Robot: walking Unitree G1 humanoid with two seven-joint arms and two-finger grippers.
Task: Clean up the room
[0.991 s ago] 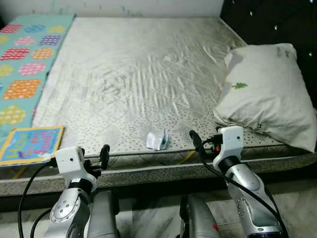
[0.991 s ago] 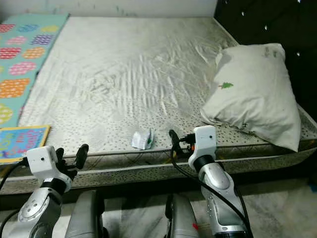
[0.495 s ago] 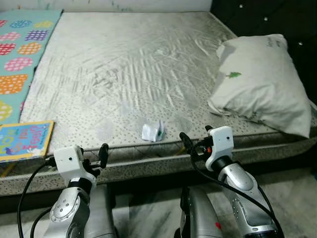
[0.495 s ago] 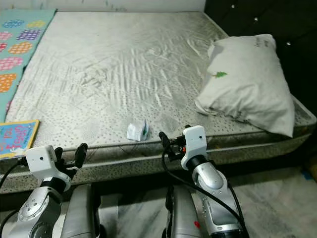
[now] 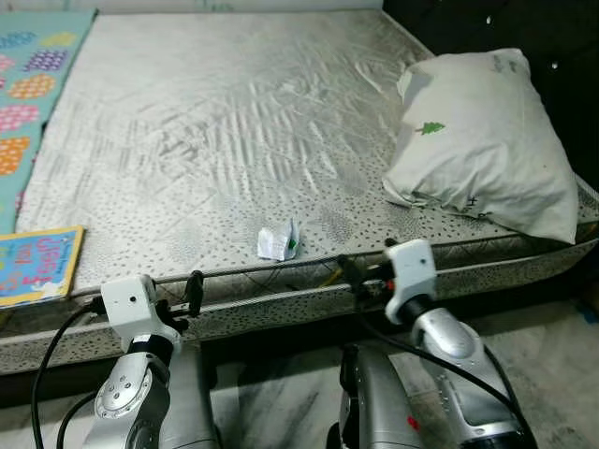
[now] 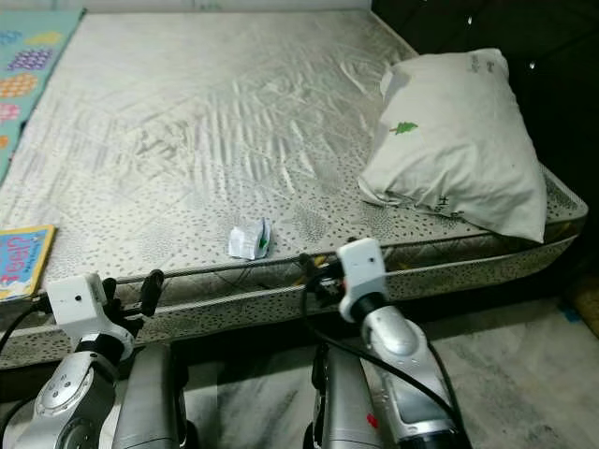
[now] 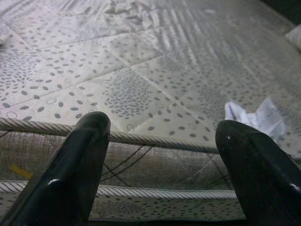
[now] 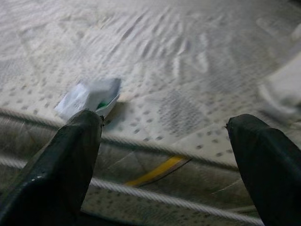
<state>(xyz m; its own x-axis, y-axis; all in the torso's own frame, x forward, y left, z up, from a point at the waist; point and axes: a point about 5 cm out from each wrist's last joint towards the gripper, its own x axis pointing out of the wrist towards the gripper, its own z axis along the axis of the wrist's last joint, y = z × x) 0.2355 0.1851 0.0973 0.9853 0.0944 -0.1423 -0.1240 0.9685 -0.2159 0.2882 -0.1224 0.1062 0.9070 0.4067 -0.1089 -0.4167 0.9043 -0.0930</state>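
- We find the crumpled wrapper on the mattress near its front edge.
- Left gripper and right gripper hover before that edge, fingers spread, holding nothing.

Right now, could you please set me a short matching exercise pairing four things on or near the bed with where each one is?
Things:
1. pillow
2. crumpled wrapper
3. picture book
4. patterned mat

Places:
A. near the mattress's front edge, between the two grippers
B. along the bed's left side, at the back
C. at the right, by the dark headboard
D. at the front left corner

Pairs: 1-C, 2-A, 3-D, 4-B
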